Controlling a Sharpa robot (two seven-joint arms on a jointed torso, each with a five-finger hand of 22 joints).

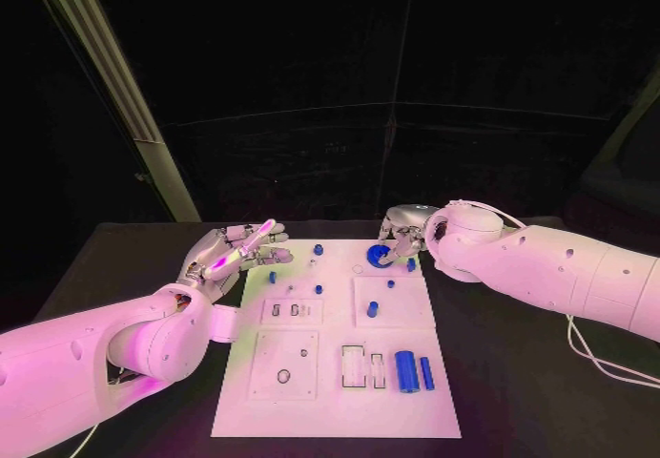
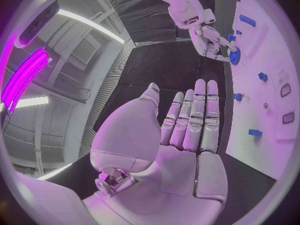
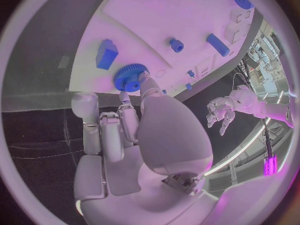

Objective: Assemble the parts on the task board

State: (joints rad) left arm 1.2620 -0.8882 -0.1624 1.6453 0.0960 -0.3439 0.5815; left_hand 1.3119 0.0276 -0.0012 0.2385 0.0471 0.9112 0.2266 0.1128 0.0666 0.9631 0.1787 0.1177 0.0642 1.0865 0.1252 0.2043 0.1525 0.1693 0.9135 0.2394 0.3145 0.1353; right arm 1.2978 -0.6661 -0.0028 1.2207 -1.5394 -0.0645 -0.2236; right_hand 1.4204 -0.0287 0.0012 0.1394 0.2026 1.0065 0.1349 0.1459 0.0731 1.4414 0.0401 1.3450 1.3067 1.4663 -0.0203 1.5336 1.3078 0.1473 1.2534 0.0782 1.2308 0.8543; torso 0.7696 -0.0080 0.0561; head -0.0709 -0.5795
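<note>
Here the right robot hand [image 1: 403, 232] rests its fingertips on a round blue toothed gear [image 1: 379, 255] at the far edge of the flat white task board [image 1: 330, 405] on the black worktop [image 1: 516, 382]. The left robot hand [image 1: 234, 252] hovers beside the board's left edge, fingers straight and spread, holding nothing.

- Your task board [image 1: 337, 401] looks like smooth, matt white plastic.
- At your right robot hand [image 1: 404, 229] fingertips, the blue gear [image 3: 129, 77] looks like matt, toothed plastic.
- The desk [image 1: 523, 401] beneath looks matt black.
- The back of your right robot hand looks like glossy metal; left robot hand [image 1: 237, 250], mostly white plastic.

White arms w/ cables, silver-jointed left robot hand [image 1: 237, 250].
</note>
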